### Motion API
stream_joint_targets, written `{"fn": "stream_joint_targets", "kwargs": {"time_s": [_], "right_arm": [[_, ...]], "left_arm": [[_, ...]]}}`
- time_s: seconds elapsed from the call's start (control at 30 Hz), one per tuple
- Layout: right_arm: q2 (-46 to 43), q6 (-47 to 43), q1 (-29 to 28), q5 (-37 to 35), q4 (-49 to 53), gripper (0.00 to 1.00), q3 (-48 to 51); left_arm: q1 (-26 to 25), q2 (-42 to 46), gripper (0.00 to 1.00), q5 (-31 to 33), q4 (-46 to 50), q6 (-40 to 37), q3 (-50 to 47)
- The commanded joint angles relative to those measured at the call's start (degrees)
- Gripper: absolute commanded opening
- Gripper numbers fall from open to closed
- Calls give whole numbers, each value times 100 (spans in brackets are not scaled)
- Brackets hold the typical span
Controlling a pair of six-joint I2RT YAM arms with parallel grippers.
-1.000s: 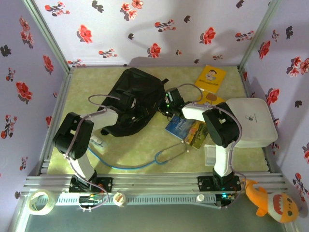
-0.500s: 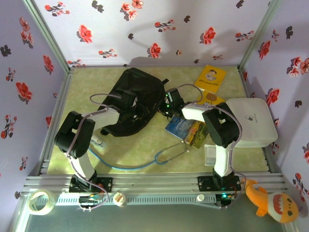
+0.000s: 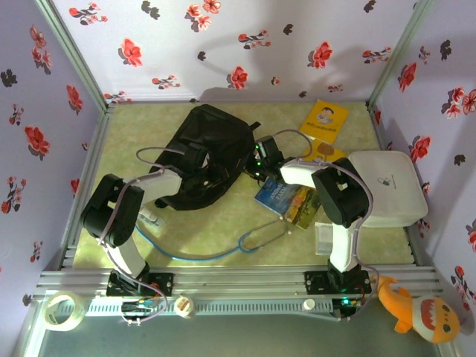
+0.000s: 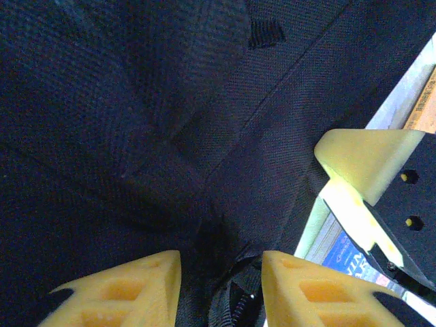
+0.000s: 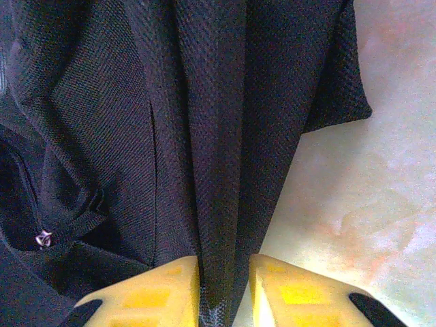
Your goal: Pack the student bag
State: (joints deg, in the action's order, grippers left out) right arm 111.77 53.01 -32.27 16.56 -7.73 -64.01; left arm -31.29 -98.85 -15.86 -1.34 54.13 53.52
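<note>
Right end effector (image 5: 223,269) pinching bag (image 5: 136,122), mottled tabletop (image 5: 368,204)

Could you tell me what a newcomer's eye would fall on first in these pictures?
The black student bag is slumped in the middle, with the left gripper over it and the right gripper pinching a fold of its fabric. To the right sits a white box, and at the near right corner an orange plush toy.
</note>
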Motion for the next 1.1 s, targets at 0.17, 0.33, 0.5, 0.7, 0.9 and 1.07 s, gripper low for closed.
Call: {"fn": "stream_joint_targets", "kwargs": {"time_s": [0.17,0.33,0.5,0.7,0.9,1.07], "right_arm": [[-47,-1,-42,-59,341,24,108],[-41,-2,-42,-75,333,24,125],[-33,-36,-42,-85,337,24,100],[-31,-70,-42,-102,377,24,62],[19,-81,-42,-86,403,24,10],[22,-104,-41,-91,430,24,-31]], "left_arm": [[0,226,30,-137,-93,4,-111],[-5,230,24,-144,-127,15,-139],[0,295,17,-227,-149,19,-182],[0,448,17,-271,-232,36,-330],[-1,411,16,-286,-270,19,-368],[0,307,15,-278,-297,20,-355]]}}
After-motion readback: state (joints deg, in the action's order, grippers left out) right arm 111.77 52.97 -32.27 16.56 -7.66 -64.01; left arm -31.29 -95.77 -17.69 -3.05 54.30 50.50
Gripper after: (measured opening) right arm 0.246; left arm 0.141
